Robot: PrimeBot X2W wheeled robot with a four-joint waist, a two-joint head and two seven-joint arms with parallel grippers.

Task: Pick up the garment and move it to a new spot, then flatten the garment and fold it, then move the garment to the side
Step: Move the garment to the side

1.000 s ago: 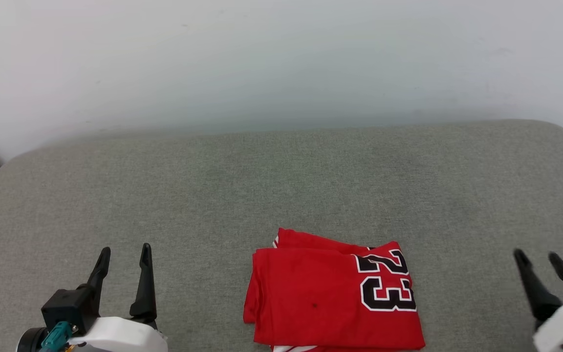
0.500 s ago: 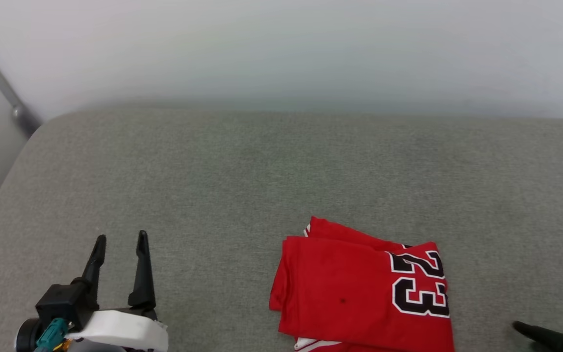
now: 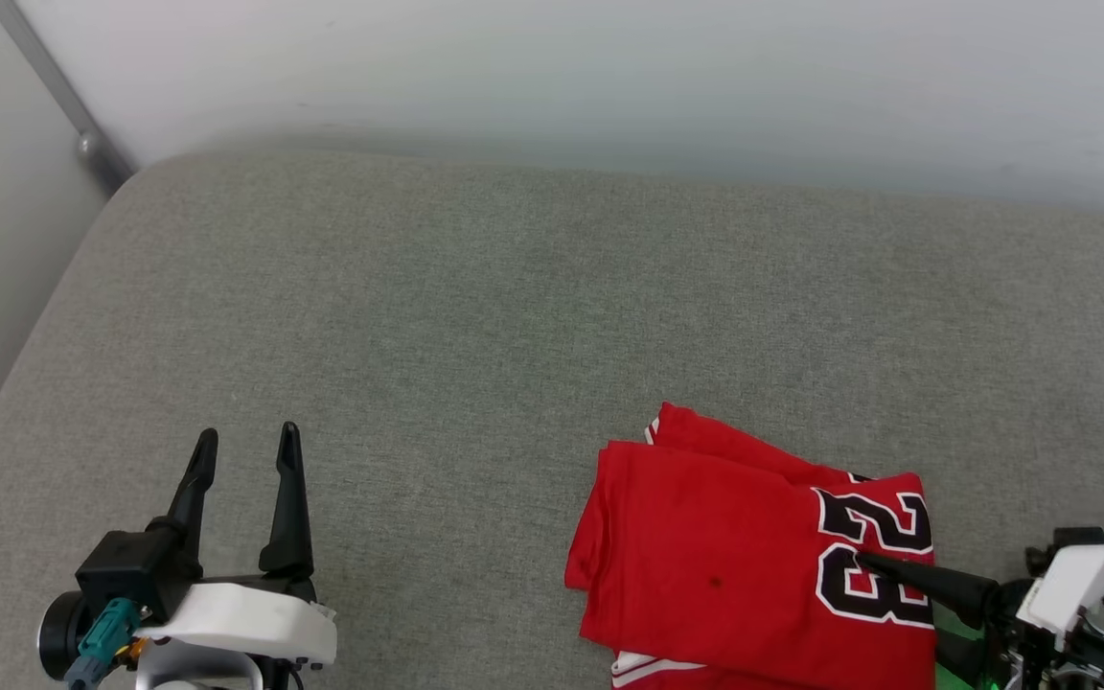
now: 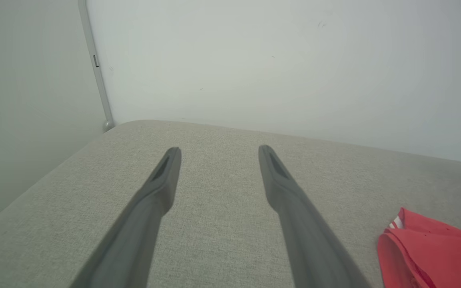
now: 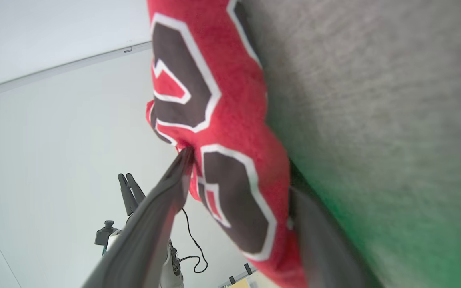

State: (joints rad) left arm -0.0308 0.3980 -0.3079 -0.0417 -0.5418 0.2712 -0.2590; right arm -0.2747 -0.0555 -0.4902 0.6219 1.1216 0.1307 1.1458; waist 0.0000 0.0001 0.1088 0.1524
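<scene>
Red garment (image 3: pixel 724 565), folded, number end rightward

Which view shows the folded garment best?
Head view: nearly the whole folded garment lies flat, number readable. Left wrist catches a red corner; right wrist sees its edge between the fingers of the right hand.

L gripper (image 3: pixel 249 431) upright, fingers spread, R gripper (image 3: pixel 883 589) rolled sideways, fingers apart, pointing left

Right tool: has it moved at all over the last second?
Yes. The right tool has swung left onto the garment. Its jaws now straddle the right edge by the 23, where before it stood apart over the grey cushion.
</scene>
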